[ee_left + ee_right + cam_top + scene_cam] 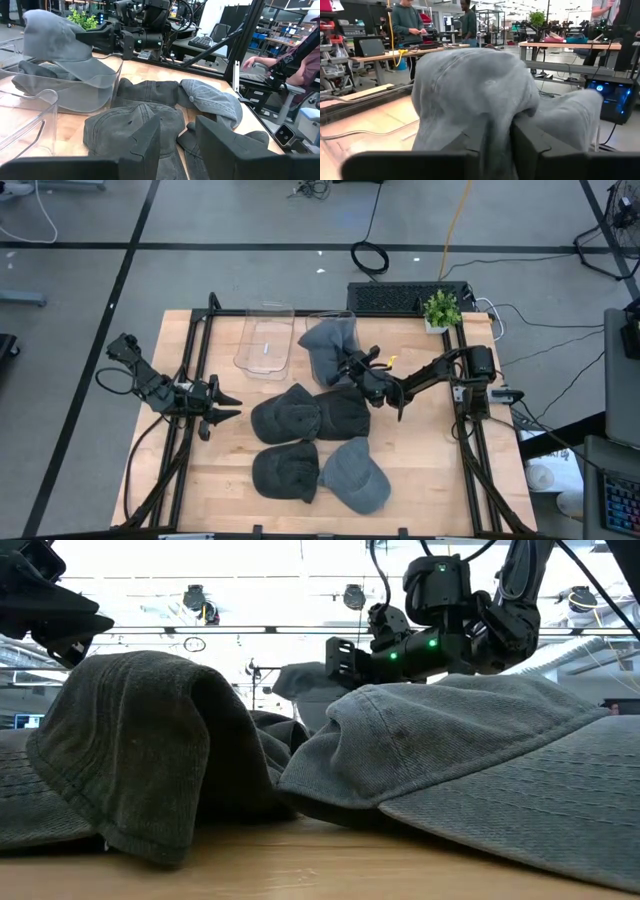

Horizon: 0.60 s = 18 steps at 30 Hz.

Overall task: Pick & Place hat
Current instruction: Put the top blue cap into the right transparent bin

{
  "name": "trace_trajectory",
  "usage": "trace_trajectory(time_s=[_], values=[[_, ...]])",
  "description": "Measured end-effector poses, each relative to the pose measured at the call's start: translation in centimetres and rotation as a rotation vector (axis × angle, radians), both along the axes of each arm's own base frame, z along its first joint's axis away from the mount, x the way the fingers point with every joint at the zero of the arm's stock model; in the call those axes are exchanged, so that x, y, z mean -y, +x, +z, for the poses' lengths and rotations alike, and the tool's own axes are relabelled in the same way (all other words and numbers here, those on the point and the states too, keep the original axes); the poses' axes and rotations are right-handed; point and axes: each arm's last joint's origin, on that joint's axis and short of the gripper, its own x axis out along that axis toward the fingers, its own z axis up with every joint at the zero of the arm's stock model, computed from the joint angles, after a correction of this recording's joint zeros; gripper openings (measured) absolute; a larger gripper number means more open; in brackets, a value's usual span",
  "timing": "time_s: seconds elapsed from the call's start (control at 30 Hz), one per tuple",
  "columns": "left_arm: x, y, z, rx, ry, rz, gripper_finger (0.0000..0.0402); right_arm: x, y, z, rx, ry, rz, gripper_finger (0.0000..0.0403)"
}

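Pinching soft grey cloth hat (325, 340), right pincer (352, 366); left pincer (222, 405) part open.

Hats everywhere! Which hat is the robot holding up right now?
The light grey hat by the clear bins, pinched in the right gripper. The other four hats lie flat on the table, and none is gripped.

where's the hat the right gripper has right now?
In the high view, the grey hat is at the table's far middle, over the right-hand clear bin, held by the right gripper; the potted plant stands further right.
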Motion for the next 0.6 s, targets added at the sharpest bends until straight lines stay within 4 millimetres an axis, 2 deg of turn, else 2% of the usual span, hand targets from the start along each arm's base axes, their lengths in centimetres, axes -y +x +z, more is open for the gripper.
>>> trace_trajectory(time_s=[0.33,0.47,0.6], values=[[0.0,0.0,0.0,0.0,0.0,0.0,0.0132,-0.1,-0.1,1.1,-0.094,-0.148,-0.011,0.0181],[0.0,0.0,0.0,0.0,0.0,0.0,0.0132,-0.6,-0.3,2.5,-0.142,-0.219,-0.006,0.0207],[0.0,0.0,0.0,0.0,0.0,0.0,0.0132,-1.2,-0.9,5.4,-0.177,-0.335,0.073,0.0214]])
